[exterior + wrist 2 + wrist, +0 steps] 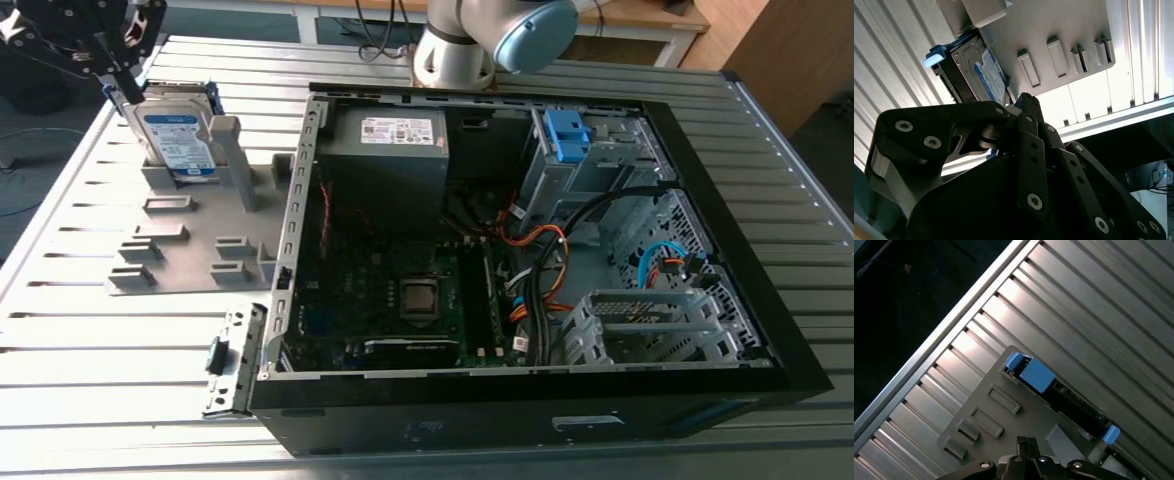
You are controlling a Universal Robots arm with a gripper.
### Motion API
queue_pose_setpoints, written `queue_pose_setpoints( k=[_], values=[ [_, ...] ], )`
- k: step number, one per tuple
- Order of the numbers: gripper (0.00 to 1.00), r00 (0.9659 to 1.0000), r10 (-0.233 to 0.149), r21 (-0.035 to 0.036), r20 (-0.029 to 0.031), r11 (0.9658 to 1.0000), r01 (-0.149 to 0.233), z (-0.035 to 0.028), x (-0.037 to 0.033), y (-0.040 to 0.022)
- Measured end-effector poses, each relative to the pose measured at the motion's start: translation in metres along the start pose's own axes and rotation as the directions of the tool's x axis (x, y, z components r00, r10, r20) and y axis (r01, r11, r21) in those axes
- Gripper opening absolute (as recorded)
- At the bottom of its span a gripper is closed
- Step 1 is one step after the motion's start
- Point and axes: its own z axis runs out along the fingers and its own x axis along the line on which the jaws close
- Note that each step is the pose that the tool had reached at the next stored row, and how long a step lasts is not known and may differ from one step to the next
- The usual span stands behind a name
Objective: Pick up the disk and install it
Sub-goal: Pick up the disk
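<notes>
Gripper (118,80) up at exterior view's far left, right at top edge of disk (180,135), closed but not holding it. Disk stands upright in slot of grey holder plate (174,250), label facing camera, blue bracket around it. Second wrist view has disk (986,75) just past black gripper links. Holder sits on slatted metal table (80,340), beside open PC case (801,330). Grey power supply (387,150) inside case.

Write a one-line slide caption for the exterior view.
End effector close to the disk standing upright in a grey holder beside the open computer case.
</notes>
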Motion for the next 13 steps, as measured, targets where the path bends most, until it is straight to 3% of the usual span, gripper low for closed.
queue_pose_setpoints(
  k=[13],
  values=[
    [0.11,0.9979,-0.065,-0.0018,-0.0005,0.9979,0.065,0.0,0.0,0.0]
  ],
)
